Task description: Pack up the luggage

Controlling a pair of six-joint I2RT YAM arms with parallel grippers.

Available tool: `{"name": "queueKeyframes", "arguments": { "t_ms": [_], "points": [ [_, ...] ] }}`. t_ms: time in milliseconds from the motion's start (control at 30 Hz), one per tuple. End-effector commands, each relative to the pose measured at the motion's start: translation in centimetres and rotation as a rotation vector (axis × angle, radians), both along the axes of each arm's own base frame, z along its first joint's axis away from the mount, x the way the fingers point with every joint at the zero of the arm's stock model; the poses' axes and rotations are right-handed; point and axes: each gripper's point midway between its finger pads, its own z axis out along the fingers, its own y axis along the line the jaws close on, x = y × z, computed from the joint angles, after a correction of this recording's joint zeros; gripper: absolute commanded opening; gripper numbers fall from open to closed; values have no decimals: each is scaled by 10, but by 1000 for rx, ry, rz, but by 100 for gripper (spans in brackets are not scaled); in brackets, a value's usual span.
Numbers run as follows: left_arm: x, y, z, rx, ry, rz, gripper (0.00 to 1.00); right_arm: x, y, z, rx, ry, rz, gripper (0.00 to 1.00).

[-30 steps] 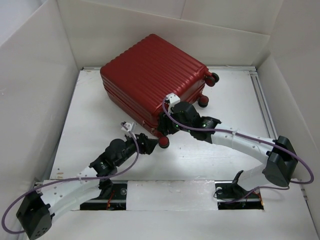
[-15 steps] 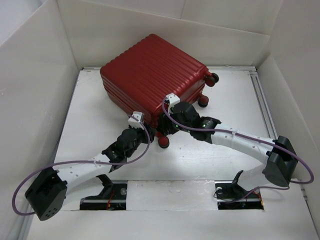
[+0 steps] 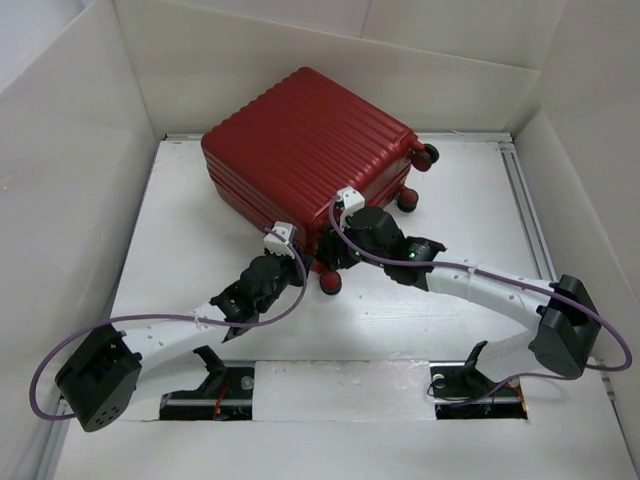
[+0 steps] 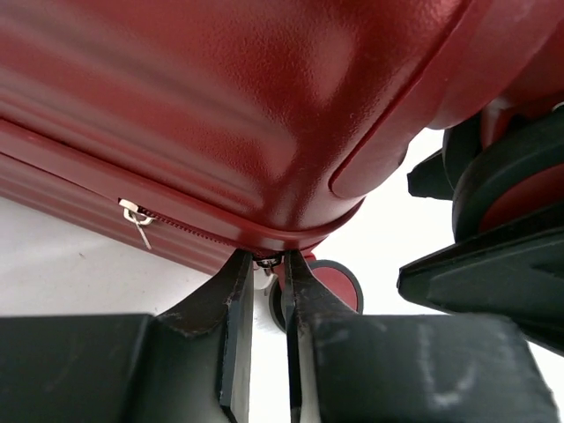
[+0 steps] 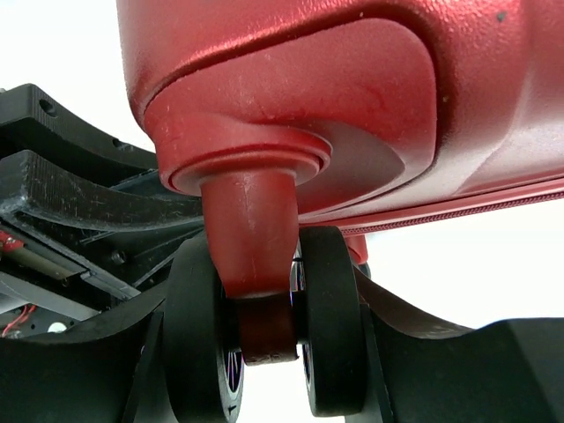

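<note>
The luggage [image 3: 300, 140] is a dark-red ribbed hard-shell suitcase lying closed on the white table, its wheels toward me. At its near corner, my left gripper [image 3: 299, 268] has its fingers drawn close together on a small metal zipper pull [image 4: 267, 261] at the seam. My right gripper [image 3: 329, 262] is shut on the double caster wheel [image 5: 328, 326] at that same corner, one finger on each side of it. A second zipper pull [image 4: 137, 218] hangs further left along the seam. The lining is hidden.
White walls [image 3: 60, 180] box in the table on three sides. Two more wheels [image 3: 428, 156] stick out at the suitcase's right end. A metal rail [image 3: 528, 215] runs along the right edge. Both grippers crowd the same corner, nearly touching each other.
My left arm has swung forward to the suitcase's near corner and its fingers have closed from wide apart onto the zipper pull. The right gripper has stayed on the wheel.
</note>
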Motion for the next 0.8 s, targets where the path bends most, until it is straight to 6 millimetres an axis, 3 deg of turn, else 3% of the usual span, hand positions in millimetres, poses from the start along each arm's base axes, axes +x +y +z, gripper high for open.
{"name": "queueKeyframes", "arguments": {
  "t_ms": [0,133,167,200,233,300,367,400,633,667,767],
  "points": [
    [25,15,43,-67,-107,146,0,3,7,70,205,-116,-41,0],
    [21,55,17,-38,-45,329,0,-1,-3,65,206,-108,-54,0],
    [26,73,17,-52,-34,407,0,2,-9,66,215,-106,-71,0],
    [24,93,-1,-14,14,478,0,4,-13,71,224,-114,-82,0],
    [26,103,-4,-26,34,519,0,3,-15,60,206,-101,-83,0],
    [32,137,-15,-60,77,627,0,-1,-20,63,220,-101,-86,0],
    [38,147,-14,-113,100,634,0,-4,-26,54,205,-96,-96,0],
    [44,166,-15,-134,107,690,0,-3,-31,56,212,-102,-105,0],
    [51,194,-10,-362,122,724,0,-15,-46,53,228,-103,-108,0],
    [54,191,1,-391,93,693,0,-16,-47,50,219,-97,-109,0],
    [51,176,4,-407,96,621,0,-18,-43,45,213,-81,-90,0]
  ]
}}
